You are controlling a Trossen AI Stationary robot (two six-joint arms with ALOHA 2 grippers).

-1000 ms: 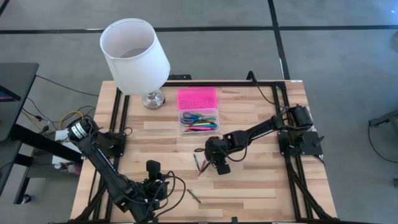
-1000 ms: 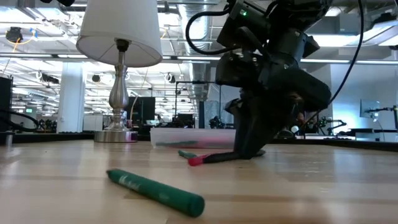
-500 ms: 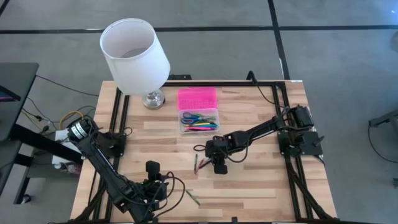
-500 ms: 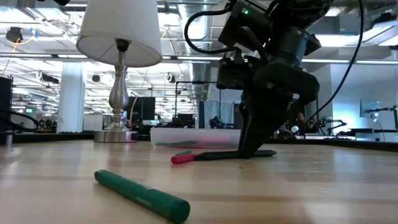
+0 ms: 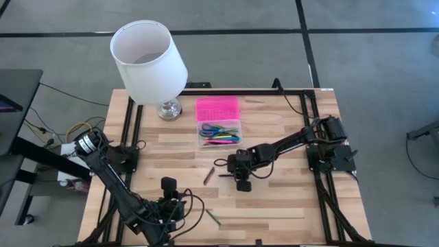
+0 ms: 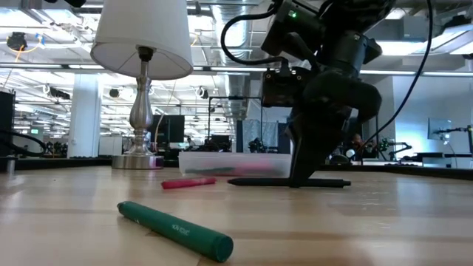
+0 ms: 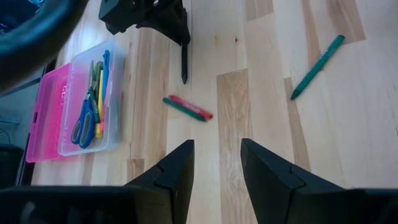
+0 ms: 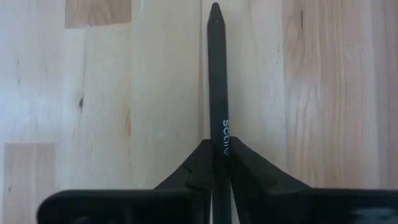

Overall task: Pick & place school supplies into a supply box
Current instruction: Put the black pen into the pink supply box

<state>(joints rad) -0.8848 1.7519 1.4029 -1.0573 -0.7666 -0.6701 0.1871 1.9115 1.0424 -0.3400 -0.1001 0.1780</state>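
A black pen [image 8: 215,74] lies on the table's middle, and my right gripper [image 8: 216,149] is shut on it from above [image 6: 299,179]. Just left of it lies a red crayon [image 5: 208,175] with a green one along one side [image 7: 186,107]. Another green crayon [image 5: 214,217] lies near the front edge. The supply box [image 5: 219,132] stands farther back, its pink lid [image 5: 217,108] flat open, with blue-handled scissors [image 7: 83,118] and coloured pens inside. My left gripper [image 7: 216,149] hovers open over the front left [image 5: 170,186], holding nothing. My right gripper pinches the black pen's barrel [image 8: 217,134] between its two fingers, one on each long side. The fingers [image 6: 295,166] come steeply down from above and lie across the pen. The pen lies level on the table [image 6: 325,182], sticking out on both sides of the fingers.
A lamp with a white shade [image 5: 147,60] and metal foot [image 5: 169,109] stands at the back left, beside the box. Black frame rails [image 5: 128,130] run along the table's left and right sides. Bare wood lies between the crayons and the front edge.
My right gripper has rolled about its own line and shut on the black pen. The pen has turned about on the table and now lies level under the fingers. The red crayon, which lay against the pen, has slid away toward the table's left.
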